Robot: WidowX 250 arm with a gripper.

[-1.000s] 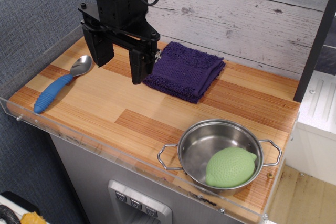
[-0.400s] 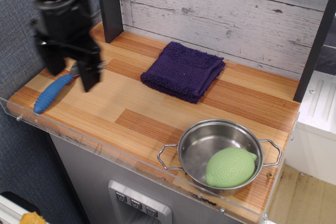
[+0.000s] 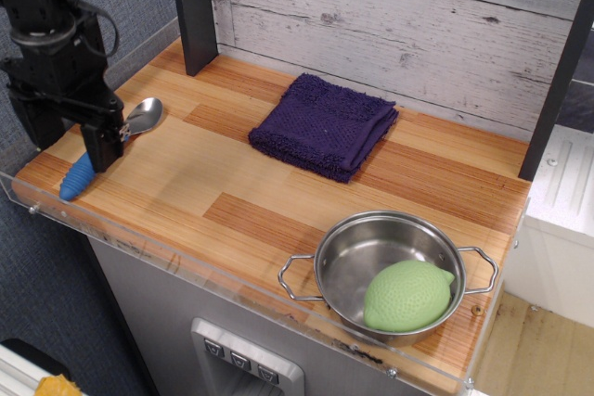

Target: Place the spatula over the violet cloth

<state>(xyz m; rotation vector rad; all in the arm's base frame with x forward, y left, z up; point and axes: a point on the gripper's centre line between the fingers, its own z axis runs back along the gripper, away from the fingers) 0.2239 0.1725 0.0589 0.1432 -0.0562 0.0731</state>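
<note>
Your gripper (image 3: 74,141) is over the blue handle of the spatula (image 3: 139,118), which lies flat at the left end of the counter (image 3: 232,192). Its jaws stand apart, one on each side of the handle, holding nothing. The cloth (image 3: 325,125) lies well apart, near the back wall.

My black gripper (image 3: 72,141) hangs over the spatula (image 3: 139,119) with its shiny silver bowl and ribbed bright-blue handle, beside the dark purple nubby cloth (image 3: 325,125), a steel pan (image 3: 371,248) holding a dimpled green lemon (image 3: 406,295), all on striped orange-brown wood (image 3: 213,192).
</note>
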